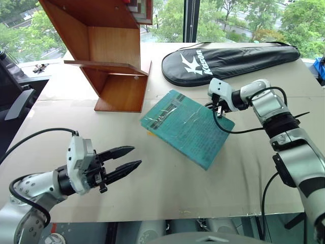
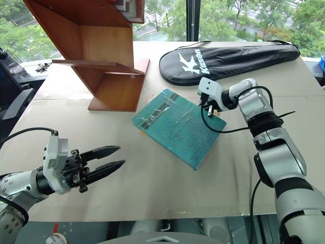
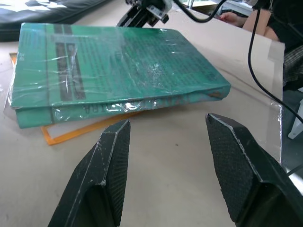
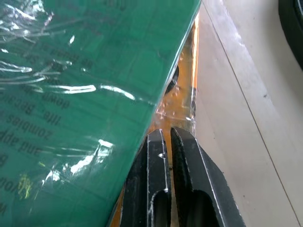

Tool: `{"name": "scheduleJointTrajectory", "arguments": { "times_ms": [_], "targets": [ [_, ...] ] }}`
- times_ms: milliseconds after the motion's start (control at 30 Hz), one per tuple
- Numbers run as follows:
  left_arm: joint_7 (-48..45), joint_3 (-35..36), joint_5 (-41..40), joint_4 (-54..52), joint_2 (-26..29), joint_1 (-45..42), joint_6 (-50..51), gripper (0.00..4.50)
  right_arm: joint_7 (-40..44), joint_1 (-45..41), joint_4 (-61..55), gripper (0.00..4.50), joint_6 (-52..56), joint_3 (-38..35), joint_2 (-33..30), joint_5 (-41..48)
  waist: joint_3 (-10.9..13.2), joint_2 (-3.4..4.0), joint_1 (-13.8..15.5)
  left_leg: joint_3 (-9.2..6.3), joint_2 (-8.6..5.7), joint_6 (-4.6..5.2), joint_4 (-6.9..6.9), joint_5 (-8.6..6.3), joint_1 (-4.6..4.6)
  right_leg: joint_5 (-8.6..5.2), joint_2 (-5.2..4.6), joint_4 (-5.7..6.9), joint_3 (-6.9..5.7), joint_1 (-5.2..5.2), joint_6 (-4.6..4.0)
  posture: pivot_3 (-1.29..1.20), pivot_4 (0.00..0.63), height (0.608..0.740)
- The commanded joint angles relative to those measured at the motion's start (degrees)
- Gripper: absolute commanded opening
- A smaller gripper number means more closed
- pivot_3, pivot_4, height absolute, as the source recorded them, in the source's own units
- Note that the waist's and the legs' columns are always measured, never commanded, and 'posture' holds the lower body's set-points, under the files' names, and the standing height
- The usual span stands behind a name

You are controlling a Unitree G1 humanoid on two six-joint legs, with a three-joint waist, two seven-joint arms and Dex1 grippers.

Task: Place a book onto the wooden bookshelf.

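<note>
Head views: the book (image 1: 187, 127) lies flat mid-bench (image 1: 152, 188), long axis from 10 to 4 o'clock; the wooden bookshelf (image 1: 109, 56) stands at its 10 o'clock.
Left wrist view: left gripper (image 3: 168, 142), jaws wide, faces the book's spine, apart.
Right wrist view: right gripper (image 4: 166, 142), jaws pressed together, empty, at the book's edge above an orange cover (image 4: 182, 101).

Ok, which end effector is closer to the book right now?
Right. The right end effector, shut, sits at the far edge of the book, fingertips by that edge's middle. The left end effector, open, hangs near the table's front, apart from the book, pointing toward it.
</note>
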Motion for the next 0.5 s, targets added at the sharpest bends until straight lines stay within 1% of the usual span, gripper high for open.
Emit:
{"name": "scheduleJointTrajectory", "arguments": {
  "times_ms": [33, 67, 133, 167, 200, 233, 267, 300, 333, 367, 400, 433, 467, 500],
  "targets": [
    [5.56, -2.23, -2.61, -1.44, -0.03, 0.23, 6.14, 2.60, -2.25, 1.13, -5.59, 0.05, 0.06, -3.42, -2.21, 0.99, 0.00, 0.00, 0.07, 0.00, 0.00, 0.00, 0.00, 0.00, 0.00, 0.00, -0.01, 0.00, 0.00, 0.00, 0.00, 0.00, 0.150, 0.740],
    [7.59, -2.98, -4.58, -1.95, -0.09, -0.14, 8.87, 2.60, -0.80, 1.83, -7.31, 0.05, 0.32, -4.33, -3.62, 2.10, 0.00, 0.00, 0.26, 0.00, -0.01, 0.00, -0.01, 0.00, 0.00, 0.00, -0.02, 0.00, 0.00, 0.00, 0.00, 0.00, 0.150, 0.740],
    [11.81, -4.15, -10.61, -2.74, -0.96, -1.27, 14.01, 2.60, -0.28, 4.44, -11.84, 0.05, -2.08, -8.80, -6.78, 5.58, 0.01, 0.00, 0.83, -0.05, -0.02, 0.01, 0.00, 0.00, -0.03, 0.00, -0.06, -0.02, -0.05, 0.01, 0.01, 0.00, 0.150, 0.740],
    [14.72, -4.61, -14.54, -2.54, -1.70, -2.25, 16.65, 2.60, 2.24, 7.15, -15.48, 0.55, -3.80, -11.03, -9.12, 8.41, 0.01, 0.01, 1.33, -0.08, -0.02, 0.02, 0.00, -0.01, -0.07, 0.01, -0.08, -0.05, -0.07, 0.01, 0.01, 0.00, 0.150, 0.740],
    [17.17, -4.83, -17.75, -2.21, -2.32, -3.13, 18.67, 2.60, 3.69, 9.51, -18.71, 0.73, -3.92, -12.98, -10.90, 10.79, 0.01, 0.01, 1.72, -0.09, -0.03, 0.03, 0.00, -0.01, -0.08, 0.01, -0.09, -0.07, -0.07, 0.01, 0.02, 0.00, 0.150, 0.740],
    [20.13, -5.08, -21.69, -1.34, -3.16, -4.17, 20.68, 2.60, 5.37, 12.29, -22.42, 1.11, -2.73, -15.49, -12.72, 14.01, 0.01, 0.01, 1.96, -0.17, -0.04, 0.03, 0.01, -0.02, -0.10, 0.01, -0.10, -0.09, -0.09, 0.03, 0.02, 0.00, 0.150, 0.740],
    [23.77, -5.54, -25.90, -0.02, -4.14, -5.26, 22.62, 2.60, 8.00, 15.98, -26.86, 1.72, -1.71, -18.46, -14.85, 18.25, 0.00, 0.00, 1.86, -0.24, -0.04, 0.03, 0.00, -0.02, -0.11, 0.01, -0.10, -0.10, -0.13, 0.06, 0.02, 0.00, 0.150, 0.740],
    [28.15, -6.47, -30.45, 1.89, -5.82, -6.49, 24.01, 2.60, 9.94, 21.13, -32.07, 2.06, -0.69, -22.50, -17.05, 22.47, 0.00, 0.02, 2.04, -0.28, -0.04, 0.02, 0.01, -0.02, -0.09, 0.01, -0.09, -0.09, -0.16, 0.07, 0.02, 0.00, 0.150, 0.740],
    [31.54, -7.04, -33.88, 3.16, -6.89, -7.31, 25.02, 2.60, 11.06, 24.94, -35.95, 2.54, -0.05, -25.23, -18.66, 25.50, -0.02, 0.04, 2.21, -0.36, -0.04, 0.02, -0.02, -0.01, -0.11, 0.01, -0.09, -0.10, -0.23, 0.11, 0.02, 0.00, 0.150, 0.740],
    [34.93, -7.57, -37.46, 4.46, -7.74, -7.90, 25.66, 2.60, 12.01, 28.55, -39.56, 2.71, 0.69, -27.60, -19.88, 28.20, -0.03, 0.05, 2.09, -0.42, -0.04, 0.02, -0.02, -0.01, -0.10, 0.01, -0.09, -0.10, -0.28, 0.14, 0.02, 0.00, 0.150, 0.740],
    [38.69, -8.24, -41.43, 5.94, -8.59, -8.44, 25.97, 2.60, 12.78, 32.79, -43.35, 3.24, 1.64, -30.32, -21.14, 30.87, -0.02, 0.10, 2.13, -0.43, -0.03, 0.01, -0.03, -0.01, -0.03, 0.00, -0.08, -0.09, -0.30, 0.20, 0.02, 0.00, 0.150, 0.740],
    [41.68, -9.04, -45.08, 7.23, -9.08, -8.83, 26.30, 2.60, 12.24, 36.32, -46.64, 3.66, 1.64, -32.88, -21.54, 32.88, -0.03, 0.11, 2.01, -0.45, -0.03, 0.01, -0.03, -0.01, -0.04, 0.00, -0.09, -0.08, -0.30, 0.20, 0.02, 0.00, 0.150, 0.740],
    [44.13, -9.52, -48.08, 8.05, -9.22, -9.06, 26.54, 2.60, 11.50, 38.94, -49.22, 4.28, 1.72, -34.70, -21.90, 34.47, -0.03, 0.11, 1.95, -0.48, -0.03, 0.02, -0.01, -0.01, 0.00, 0.00, -0.09, -0.07, -0.31, 0.26, 0.02, 0.00, 0.150, 0.740],
    [46.67, -10.58, -51.55, 9.26, -10.02, -9.34, 26.32, 2.60, 10.68, 42.20, -52.41, 4.47, 3.46, -37.14, -22.25, 36.76, -0.06, 0.17, 1.26, -0.47, -0.03, 0.02, 0.00, -0.01, 0.00, 0.00, -0.09, -0.07, -0.31, 0.26, 0.02, 0.00, 0.150, 0.740]
  ]
}}
